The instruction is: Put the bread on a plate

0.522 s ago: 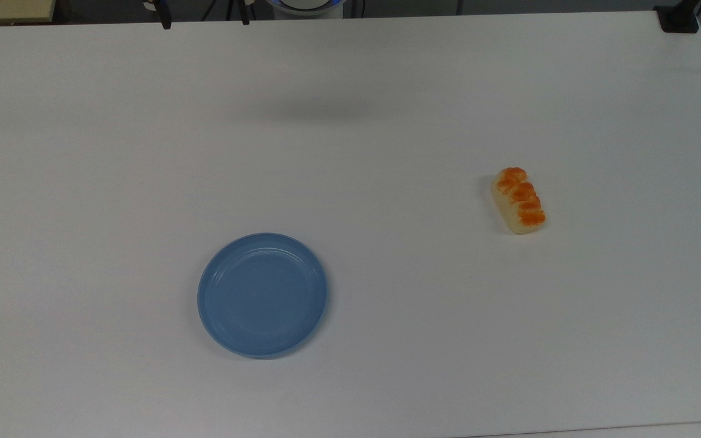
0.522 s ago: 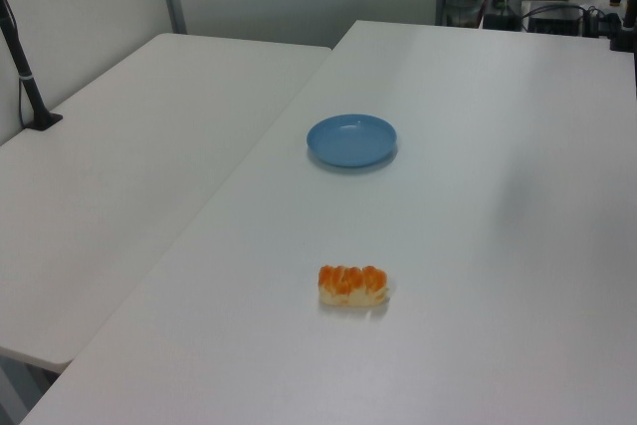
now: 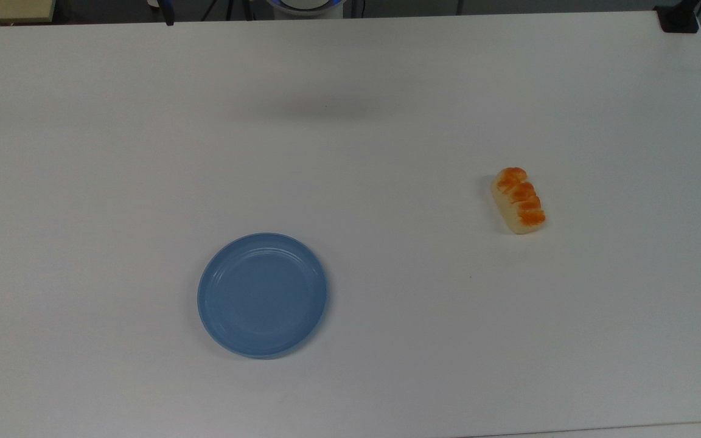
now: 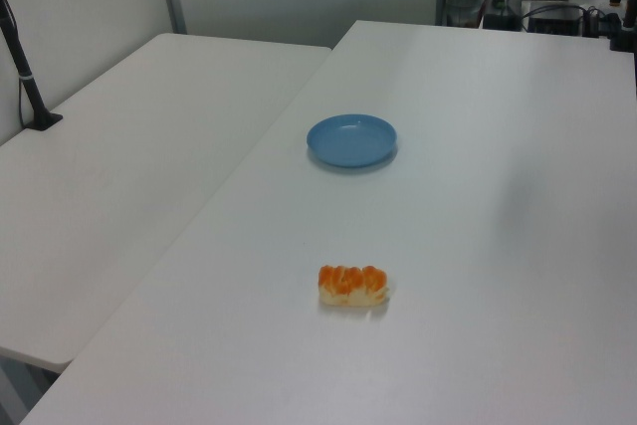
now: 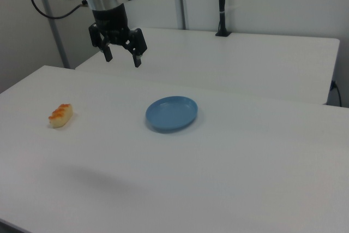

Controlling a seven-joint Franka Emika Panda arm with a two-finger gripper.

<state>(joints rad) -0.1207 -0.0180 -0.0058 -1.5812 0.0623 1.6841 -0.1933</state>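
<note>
The gripper (image 5: 122, 57) hangs high above the worktop (image 3: 387, 121), fingers spread wide, holding nothing. The bread (image 3: 518, 200) lies on the worktop at the top view's right — well apart from the empty plate (image 3: 263, 295).

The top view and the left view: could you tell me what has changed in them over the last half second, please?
Almost nothing. At the top view's upper edge, the two dark fingertips that poked in earlier have barely shifted: both remain there. Nothing was taken hold of or let go. The bread lies in the same spot on the table, and the plate has stayed put, bare.
</note>
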